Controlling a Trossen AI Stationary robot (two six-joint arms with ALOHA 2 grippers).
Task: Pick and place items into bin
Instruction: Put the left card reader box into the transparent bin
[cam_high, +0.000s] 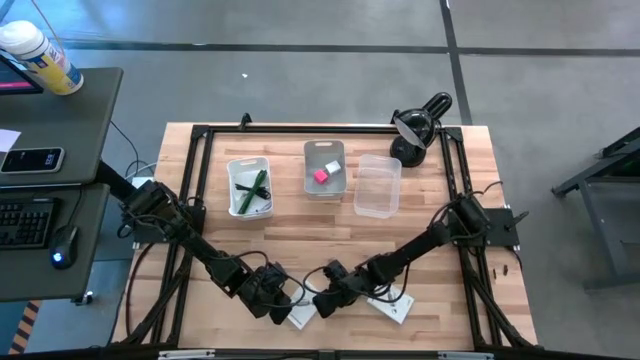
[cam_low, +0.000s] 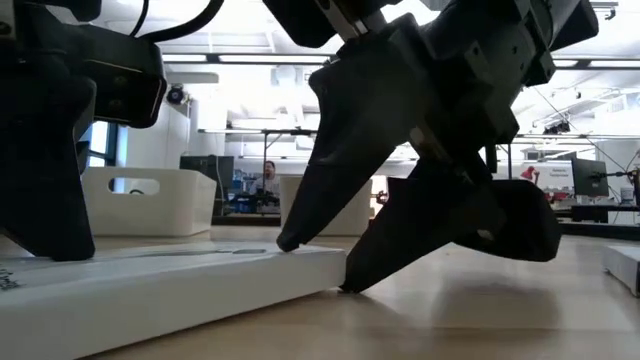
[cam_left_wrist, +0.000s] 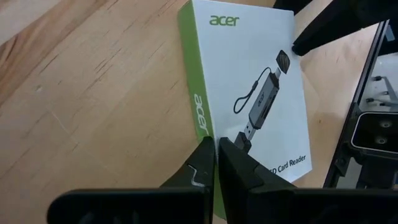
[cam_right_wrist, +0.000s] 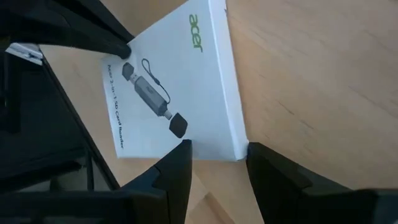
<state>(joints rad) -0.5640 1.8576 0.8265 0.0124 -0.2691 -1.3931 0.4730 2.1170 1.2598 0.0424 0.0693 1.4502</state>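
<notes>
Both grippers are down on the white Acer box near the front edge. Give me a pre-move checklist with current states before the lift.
1. Right gripper open around the box: ok; its fingers straddle a corner of the white box, one over the top face, one beside the edge.
2. Left gripper holding the box: not ok; its fingers are shut together, tips over the box's near edge.
3. Box flat on the table: ok.
4. Middle bin has room: ok; only a pink block and white cube inside.
5. Clear bin has room: ok.
6. Second box out of the way: ok.
</notes>
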